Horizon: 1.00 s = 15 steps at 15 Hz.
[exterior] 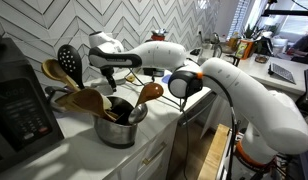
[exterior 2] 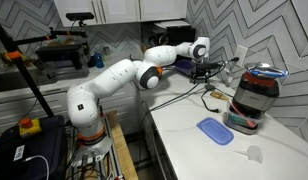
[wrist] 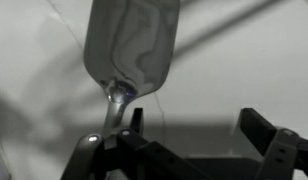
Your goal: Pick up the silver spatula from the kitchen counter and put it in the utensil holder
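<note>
The fingers stand spread wide, gripping nothing, while the silver spatula lies flat on the counter just beside one of them, near the utensil holder, so placing is still to come, with the pick-up also remaining.

Mirror-glossy metal spatula, shiny metal utensil holder, matt wooden spoons, smooth white counter.

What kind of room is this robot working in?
Most likely a home kitchen. A white counter runs along a herringbone tile backsplash, and a metal utensil holder stuffed with wooden spoons stands on it.
</note>
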Available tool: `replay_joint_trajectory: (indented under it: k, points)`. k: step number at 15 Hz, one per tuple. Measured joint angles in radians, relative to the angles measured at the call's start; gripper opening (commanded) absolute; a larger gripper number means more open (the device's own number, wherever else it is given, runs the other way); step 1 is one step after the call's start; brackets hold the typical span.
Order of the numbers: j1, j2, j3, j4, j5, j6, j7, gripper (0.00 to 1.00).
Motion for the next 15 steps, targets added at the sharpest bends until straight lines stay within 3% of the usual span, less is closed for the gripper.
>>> replay_joint_trajectory:
  k: [3,6,11,15]
  points:
    - [-0.014,-0.001,0.035,0.008,0.057,-0.054,-0.001,1.00]
    - [-0.015,-0.002,0.036,0.026,0.061,-0.035,0.010,1.00]
    - [0.012,0.009,-0.059,0.063,0.029,0.029,0.014,1.00]
    - [0.066,0.014,-0.150,0.053,-0.073,-0.016,0.011,1.00]
